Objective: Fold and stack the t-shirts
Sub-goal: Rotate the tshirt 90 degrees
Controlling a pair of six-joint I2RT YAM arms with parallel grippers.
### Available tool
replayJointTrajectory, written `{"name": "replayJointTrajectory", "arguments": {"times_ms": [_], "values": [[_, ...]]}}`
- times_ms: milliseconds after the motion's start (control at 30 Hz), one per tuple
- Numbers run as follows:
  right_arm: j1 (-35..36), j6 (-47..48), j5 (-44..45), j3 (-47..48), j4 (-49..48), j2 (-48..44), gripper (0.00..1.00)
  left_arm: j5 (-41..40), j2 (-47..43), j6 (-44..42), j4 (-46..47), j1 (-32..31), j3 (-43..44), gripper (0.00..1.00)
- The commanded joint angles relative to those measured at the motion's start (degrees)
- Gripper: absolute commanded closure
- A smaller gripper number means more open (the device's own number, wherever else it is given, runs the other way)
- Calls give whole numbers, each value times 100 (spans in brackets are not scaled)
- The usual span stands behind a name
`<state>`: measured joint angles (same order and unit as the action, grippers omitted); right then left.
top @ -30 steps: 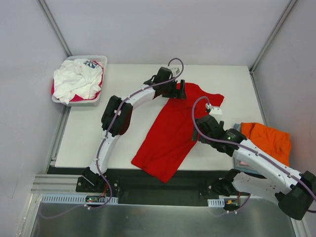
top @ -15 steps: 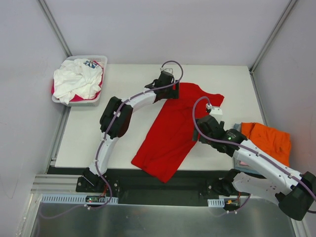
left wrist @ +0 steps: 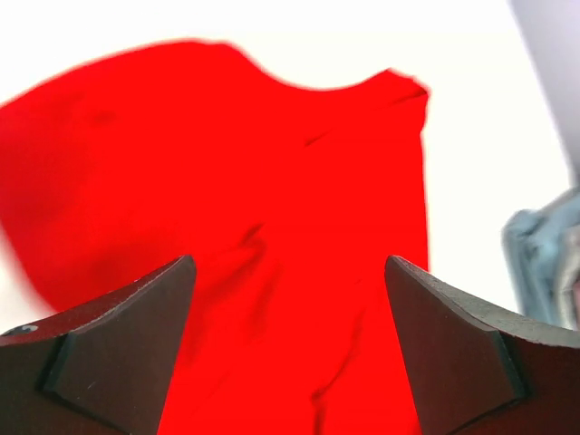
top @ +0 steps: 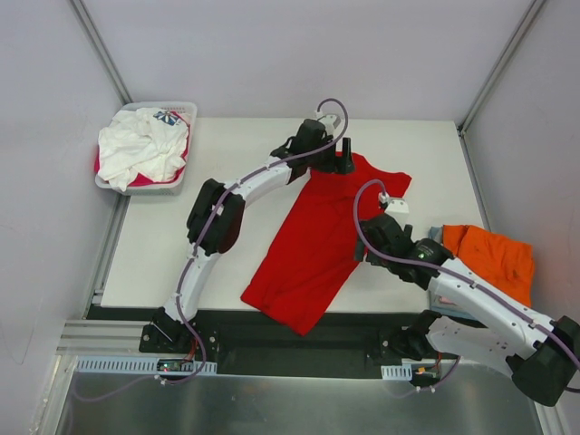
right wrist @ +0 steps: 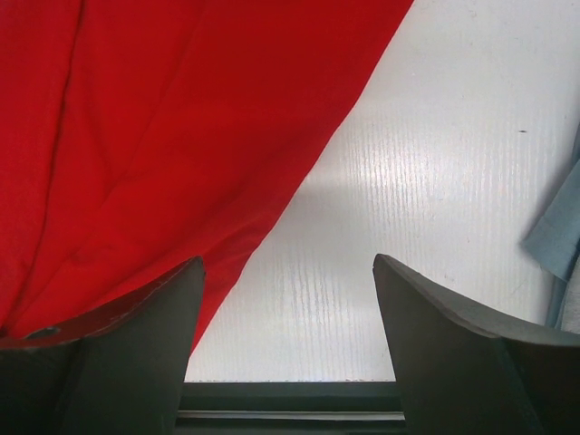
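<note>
**Red shirt** (top: 317,240): lies folded in half lengthwise, on a diagonal from upper centre-right of the top view down to lower centre. Its hem hangs over the table's (top: 227,145) near edge. The first fold is already made.

**Change:** in the last half second the left gripper (top: 343,163) swung right from the shirt's upper-left edge. It now hovers over the collar end. Its jaws stand wide with nothing between them and red cloth below. The shirt's outline is unaltered, so no grasp was made. Judged a repositioning for the next pick.

**Right gripper** (top: 361,252): unmoved at the shirt's right edge, jaws wide and empty, straddling cloth edge and bare table.

**Containers:** the basket (top: 186,109), upper left, holds a heaped white shirt (top: 140,149), with magenta cloth (top: 98,163) showing beneath it.

**Elsewhere:** the orange shirt (top: 489,258) lies folded at far right, over blue-grey cloth (top: 433,234).
</note>
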<state>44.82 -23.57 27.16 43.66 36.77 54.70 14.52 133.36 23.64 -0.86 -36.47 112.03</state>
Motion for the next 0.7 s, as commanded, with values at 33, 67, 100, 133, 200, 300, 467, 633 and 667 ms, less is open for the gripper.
{"name": "replayJointTrajectory", "arguments": {"times_ms": [33,67,100,133,200,300,467,633,667], "values": [[-26,-165,18,-15,119,-214,21,578,681,483,288,-10,609,14],[-26,-183,26,-15,154,-249,21,517,735,536,271,-1,645,14],[-26,-209,26,-15,172,-266,21,490,787,615,271,8,688,14],[-26,-218,35,-7,198,-284,21,438,858,642,254,17,706,14],[-26,-253,70,-15,216,-319,21,228,902,694,139,35,741,15],[-17,-262,105,20,251,-363,21,-202,990,756,-229,70,794,15],[-26,-288,184,72,278,-381,21,-1003,1271,949,-1371,245,1286,17],[-17,-280,211,143,295,-337,21,-1390,1298,1073,-2084,693,1541,18],[-26,-271,220,160,295,-319,21,-1391,1280,1081,-2102,781,1507,18]]}}
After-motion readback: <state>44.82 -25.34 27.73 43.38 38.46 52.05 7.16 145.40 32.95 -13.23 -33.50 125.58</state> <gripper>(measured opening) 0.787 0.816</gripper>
